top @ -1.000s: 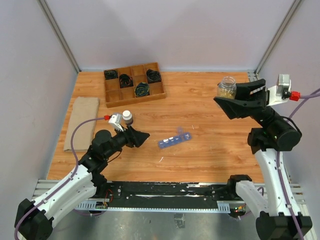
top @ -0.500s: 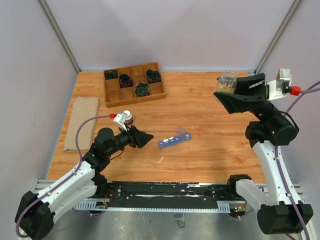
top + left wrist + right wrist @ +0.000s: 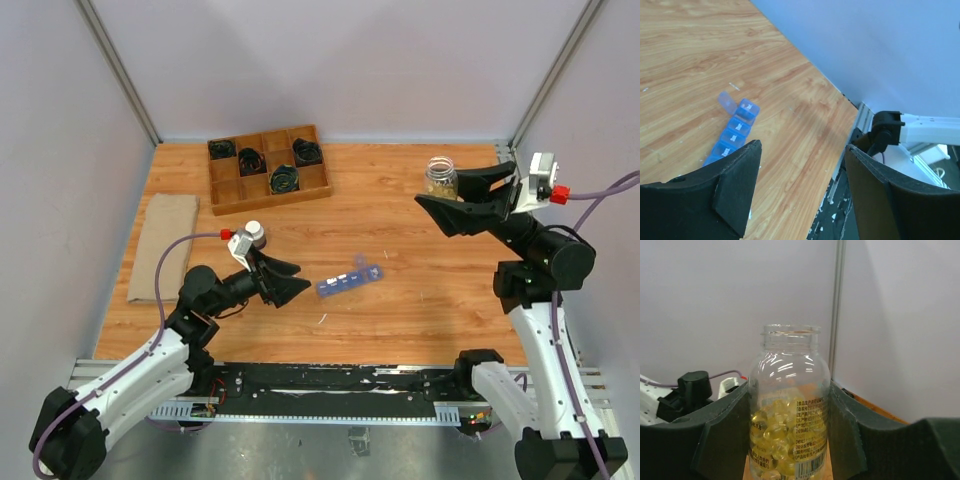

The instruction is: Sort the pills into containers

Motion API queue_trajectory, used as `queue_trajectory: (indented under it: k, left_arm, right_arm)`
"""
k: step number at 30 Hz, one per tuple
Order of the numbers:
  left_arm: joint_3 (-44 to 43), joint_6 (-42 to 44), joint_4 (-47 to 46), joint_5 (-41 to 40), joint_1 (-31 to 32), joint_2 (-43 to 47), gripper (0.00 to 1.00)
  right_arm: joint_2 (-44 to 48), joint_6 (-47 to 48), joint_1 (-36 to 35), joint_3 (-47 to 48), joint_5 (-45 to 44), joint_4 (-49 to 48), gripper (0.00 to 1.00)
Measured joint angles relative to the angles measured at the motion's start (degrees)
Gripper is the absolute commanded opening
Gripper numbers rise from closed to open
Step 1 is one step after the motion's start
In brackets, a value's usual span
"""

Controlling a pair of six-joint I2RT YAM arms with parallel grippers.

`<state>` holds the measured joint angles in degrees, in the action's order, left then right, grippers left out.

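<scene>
The pills (image 3: 775,440) are yellow softgels in a clear, uncapped jar (image 3: 789,415). My right gripper (image 3: 789,390) is shut on this jar and holds it upright above the table's far right, as the top view shows the jar (image 3: 440,177) and the gripper (image 3: 440,188). The blue pill-organizer strip (image 3: 349,279) lies mid-table with one end lid open. It also shows in the left wrist view (image 3: 732,135). My left gripper (image 3: 290,280) is open and empty, just left of the strip, with its jaws wide apart in the left wrist view (image 3: 802,146).
A brown bottle with a white cap (image 3: 255,233) stands just behind my left gripper. A wooden grid tray (image 3: 268,168) with black coils sits at the back left. A tan cloth (image 3: 165,247) lies at the left edge. The table's near edge (image 3: 850,140) is close to the left gripper.
My right gripper has swung left and slightly down with the jar. My left gripper has edged right toward the blue strip.
</scene>
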<state>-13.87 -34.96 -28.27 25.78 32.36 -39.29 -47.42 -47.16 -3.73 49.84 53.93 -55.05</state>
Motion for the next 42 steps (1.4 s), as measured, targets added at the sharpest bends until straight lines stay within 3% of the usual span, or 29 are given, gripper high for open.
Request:
queue_trajectory:
  k: [5,10,13,15,21,26,33,42]
  left_arm:
    - [1.44,0.11,-4.13,3.10,0.83,2.71,0.73]
    - [1.44,2.73,-7.26,3.45,4.94,4.66,0.74]
    - [1.16,5.05,-9.25,2.89,9.73,4.76,0.77]
    - [0.42,6.03,-10.73,1.64,13.75,4.66,0.84]
    - [-2.75,-0.31,-20.81,-12.50,24.41,2.03,0.87]
    - [-9.73,-2.69,-24.41,-24.37,32.33,-7.54,0.97]
    - [-26.21,-4.83,-15.06,-38.05,38.80,-19.63,0.99]
    - [-42.36,-8.24,6.19,-53.51,42.10,-29.46,0.99]
  right_arm:
    - [-0.28,9.99,1.88,4.07,-2.99,14.62,0.01]
    - [-9.90,-3.61,0.15,4.11,2.29,-5.40,0.01]
    - [-7.10,0.39,-0.59,1.42,5.33,1.09,0.02]
    - [-2.49,4.35,-1.40,0.20,7.78,4.17,0.02]
    - [8.90,17.18,-2.36,-6.54,14.49,10.54,0.02]
    - [10.10,28.89,-2.49,-12.13,17.88,22.77,0.04]
    - [11.19,41.11,-2.56,-13.51,18.75,36.13,0.04]
    - [12.68,46.38,-2.64,-13.51,19.39,40.48,0.04]
